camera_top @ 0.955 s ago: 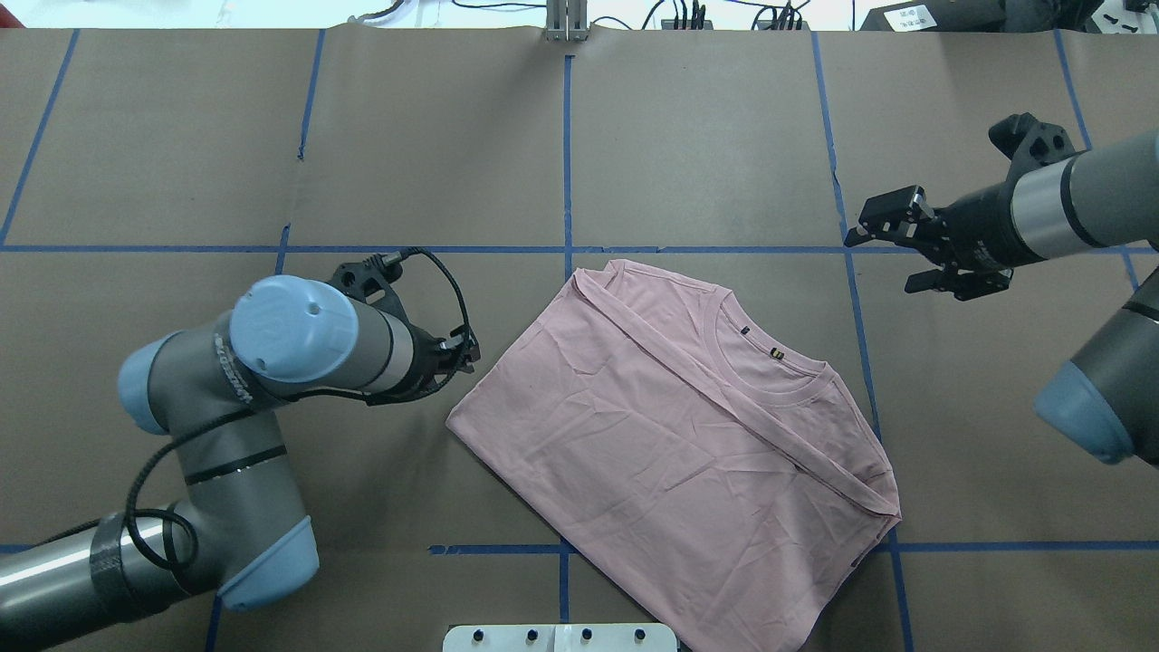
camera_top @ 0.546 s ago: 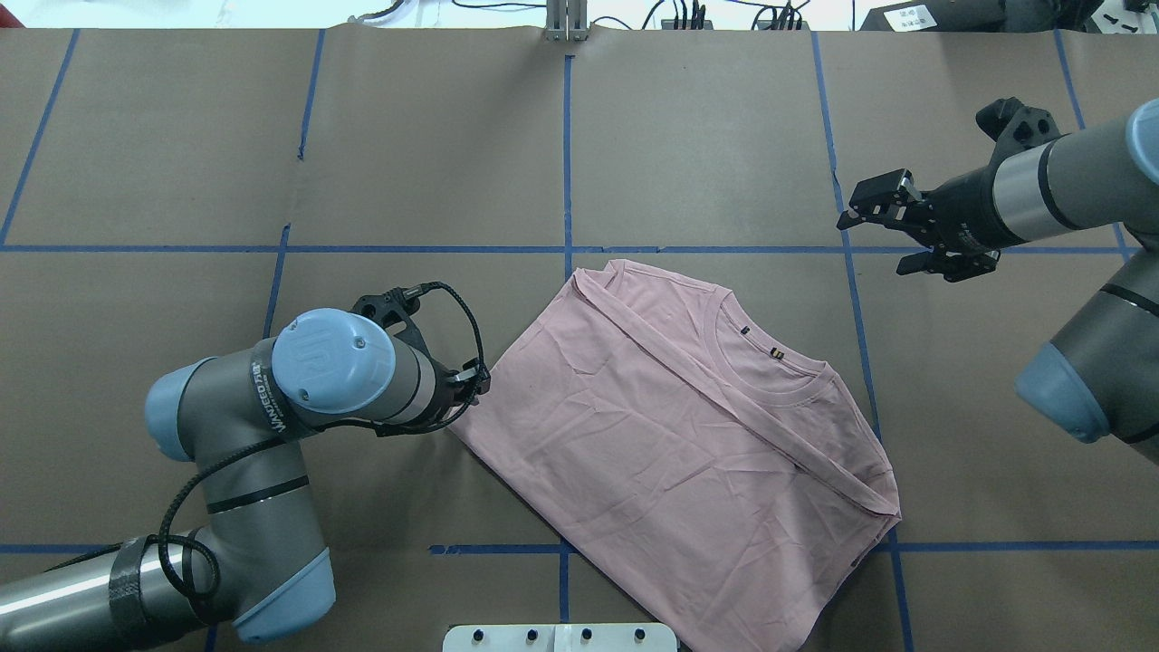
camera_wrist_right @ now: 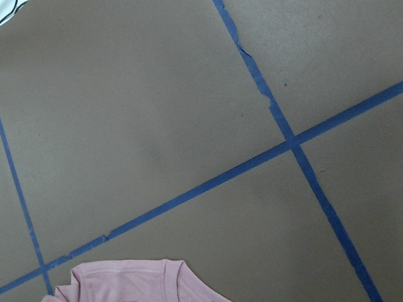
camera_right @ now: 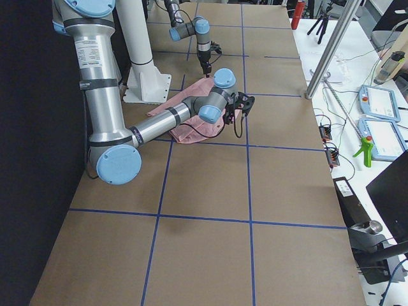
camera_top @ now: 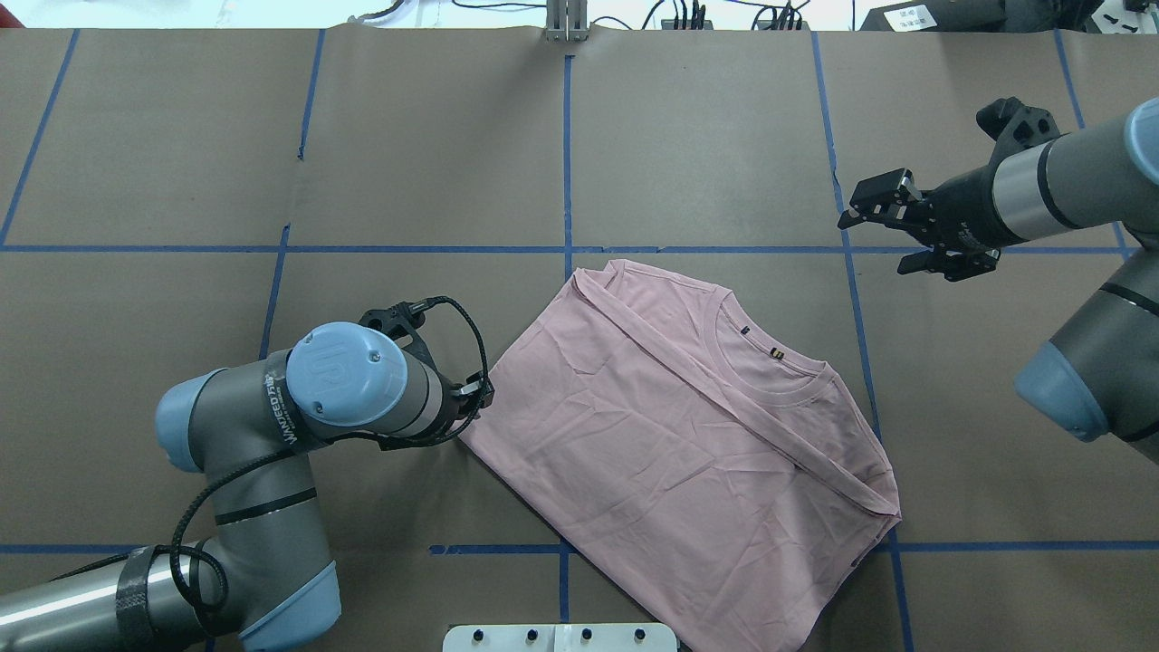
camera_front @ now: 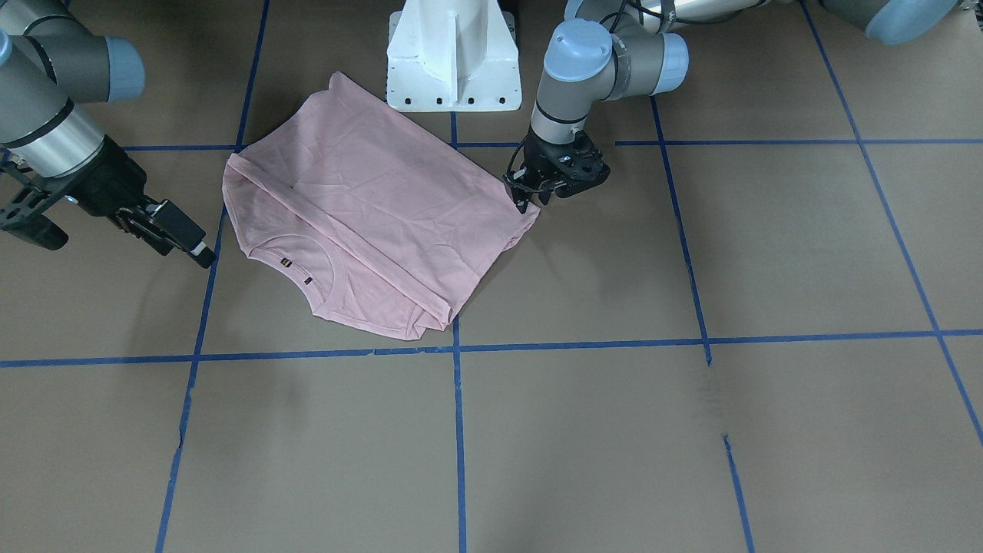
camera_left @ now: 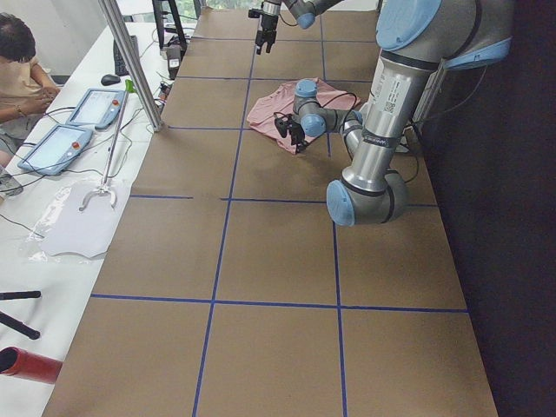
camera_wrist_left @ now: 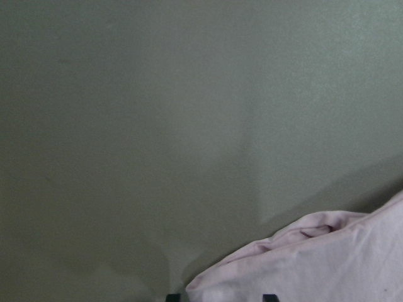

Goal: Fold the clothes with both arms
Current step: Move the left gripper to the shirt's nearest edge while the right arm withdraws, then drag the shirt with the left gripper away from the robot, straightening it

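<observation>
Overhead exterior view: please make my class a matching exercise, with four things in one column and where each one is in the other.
Things
1. left pincer
2. right pincer
3. T-shirt
4. white base

Places
A. spread flat on the table
B. at the view's bottom edge
C. at a corner of the T-shirt
D. over bare table, apart from the T-shirt

Pairs: 1-C, 2-D, 3-A, 4-B
</observation>
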Robot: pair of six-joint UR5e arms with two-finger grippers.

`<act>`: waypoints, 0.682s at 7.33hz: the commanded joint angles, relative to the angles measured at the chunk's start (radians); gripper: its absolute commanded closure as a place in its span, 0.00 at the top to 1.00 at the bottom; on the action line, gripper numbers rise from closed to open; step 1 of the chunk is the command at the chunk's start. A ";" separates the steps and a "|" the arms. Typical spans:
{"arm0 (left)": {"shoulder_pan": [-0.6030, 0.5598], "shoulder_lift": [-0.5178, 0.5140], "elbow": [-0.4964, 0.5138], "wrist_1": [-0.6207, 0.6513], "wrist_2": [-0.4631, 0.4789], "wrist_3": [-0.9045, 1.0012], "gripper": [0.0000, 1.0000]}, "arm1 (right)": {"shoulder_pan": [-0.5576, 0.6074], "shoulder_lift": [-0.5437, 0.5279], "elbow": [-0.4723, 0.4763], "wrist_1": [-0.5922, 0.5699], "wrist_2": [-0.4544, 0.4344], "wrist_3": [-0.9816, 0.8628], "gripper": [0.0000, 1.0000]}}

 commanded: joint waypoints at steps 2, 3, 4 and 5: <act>0.001 0.000 0.008 0.002 0.000 0.002 0.51 | 0.000 -0.007 -0.006 0.001 -0.006 0.000 1.00; 0.001 0.000 0.020 0.002 0.000 0.002 0.51 | -0.001 -0.007 -0.006 0.000 -0.006 0.000 1.00; 0.002 -0.002 0.020 0.002 0.000 0.002 0.50 | -0.001 -0.007 -0.006 0.001 -0.006 0.000 1.00; 0.002 -0.002 0.023 0.002 0.000 0.002 0.46 | -0.003 -0.007 -0.011 0.001 -0.008 0.000 1.00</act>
